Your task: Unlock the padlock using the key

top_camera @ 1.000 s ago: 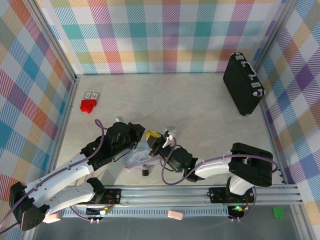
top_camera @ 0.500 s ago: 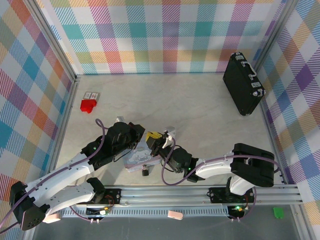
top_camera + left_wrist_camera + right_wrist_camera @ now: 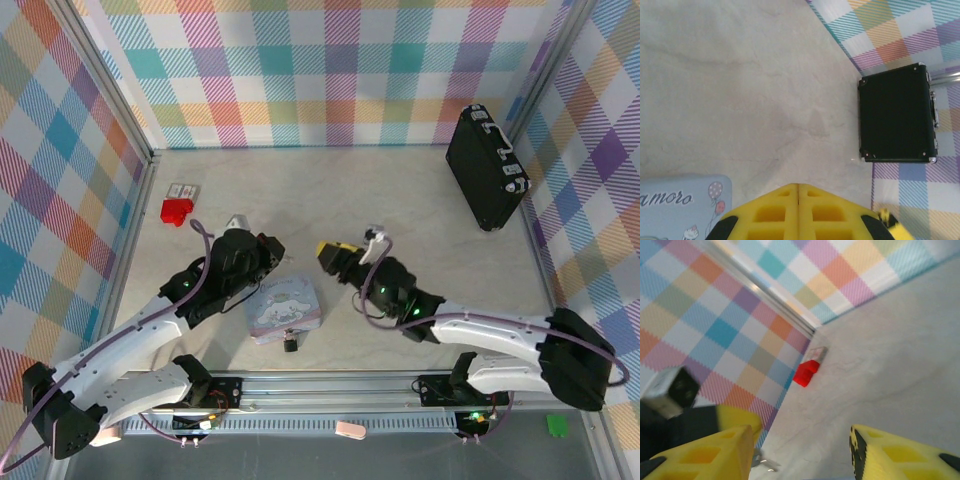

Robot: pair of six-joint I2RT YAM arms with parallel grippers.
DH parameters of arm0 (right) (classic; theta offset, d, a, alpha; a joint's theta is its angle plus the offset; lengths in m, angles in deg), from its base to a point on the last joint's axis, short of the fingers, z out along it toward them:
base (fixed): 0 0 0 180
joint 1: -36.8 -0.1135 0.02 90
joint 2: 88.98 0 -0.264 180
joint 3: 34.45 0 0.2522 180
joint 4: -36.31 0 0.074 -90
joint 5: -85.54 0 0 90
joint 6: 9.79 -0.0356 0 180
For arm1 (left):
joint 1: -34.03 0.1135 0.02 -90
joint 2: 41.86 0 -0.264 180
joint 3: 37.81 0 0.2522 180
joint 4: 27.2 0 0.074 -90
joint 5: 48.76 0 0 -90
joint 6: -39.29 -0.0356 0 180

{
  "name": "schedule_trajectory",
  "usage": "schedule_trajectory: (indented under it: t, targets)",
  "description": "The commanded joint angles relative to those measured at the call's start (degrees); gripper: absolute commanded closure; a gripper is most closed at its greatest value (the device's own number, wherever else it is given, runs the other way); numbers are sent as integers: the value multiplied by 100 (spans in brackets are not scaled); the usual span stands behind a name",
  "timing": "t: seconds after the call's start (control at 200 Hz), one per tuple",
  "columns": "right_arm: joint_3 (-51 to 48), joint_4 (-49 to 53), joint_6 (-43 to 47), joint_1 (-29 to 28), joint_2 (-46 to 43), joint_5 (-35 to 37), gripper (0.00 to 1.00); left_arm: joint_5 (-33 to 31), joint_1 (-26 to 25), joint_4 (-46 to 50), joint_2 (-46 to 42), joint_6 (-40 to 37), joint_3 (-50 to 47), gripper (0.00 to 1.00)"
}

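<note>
**Small parts, loose footing, crowded reach**

Nearest: the padlock [image 3: 290, 343] hangs at the clasp on the near side of the pastel tin [image 3: 285, 308], close to the tabletop's near edge. Neither gripper holds it.

Risk one: the padlock is tiny and hangs at the clasp. Any poke at the keyhole would likely shove or spin it rather than seat. One of my grippers would have to pin it first. A pinch that small could swing it sideways, perhaps against the tin, where I could not get around it.

Next out: my left gripper [image 3: 798, 186] sits just past the tin's far-left corner, fingers pressed together, seam closed.

The key [image 3: 763, 460]: I take the thin silvery sliver beside that gripper, seen from the right wrist, to be it. It is too small to be sure, and I cannot tell whether it is pinched in the seam.

Risk two: if it is pinched, the hold is on a thin flat blade. It could swivel or drop at first contact, and a flat key on bare tabletop is hard to lift.

My right gripper [image 3: 801, 440] sits past the tin's far-right corner, jaws spread, nothing between them.

Risk three: the two grippers are near each other. If both go down to the same spot, they could knock together or push the tin along with the padlock.

Far: the red block [image 3: 176, 210] is toward the far-left corner and the black case [image 3: 487, 168] toward the far-right. Both are well apart from the work and no concern.
</note>
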Motion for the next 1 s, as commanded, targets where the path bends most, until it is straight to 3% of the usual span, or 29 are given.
schedule_trajectory:
  t: [0.0, 0.12, 0.205, 0.25, 0.395, 0.69, 0.995]
  targets:
    - [75, 1503, -1471, 356, -321, -1257, 48, 158, 76, -293, 97, -1182, 255, 100]
    - [-292, 729, -1838, 487, -499, -1739, 50, 511, 80, -530, 320, -2036, 512, 100]
    - [-407, -365, -1234, 496, -450, -2418, 47, 857, 86, -623, 447, -2519, 658, 100]
    - [-290, -433, -983, 488, -431, -2683, 47, 1019, 84, -754, 453, -2715, 656, 100]
    - [-601, -1367, -633, 488, -303, -2801, 46, 1130, 80, -902, 391, -3219, 604, 100]
    - [-680, -1468, 770, 533, -187, -3220, 44, 1888, 85, -922, 435, -3902, 638, 100]
    - [-763, -1783, 1308, 825, -122, -3908, 46, 2828, 80, -829, 428, -4538, 714, 100]
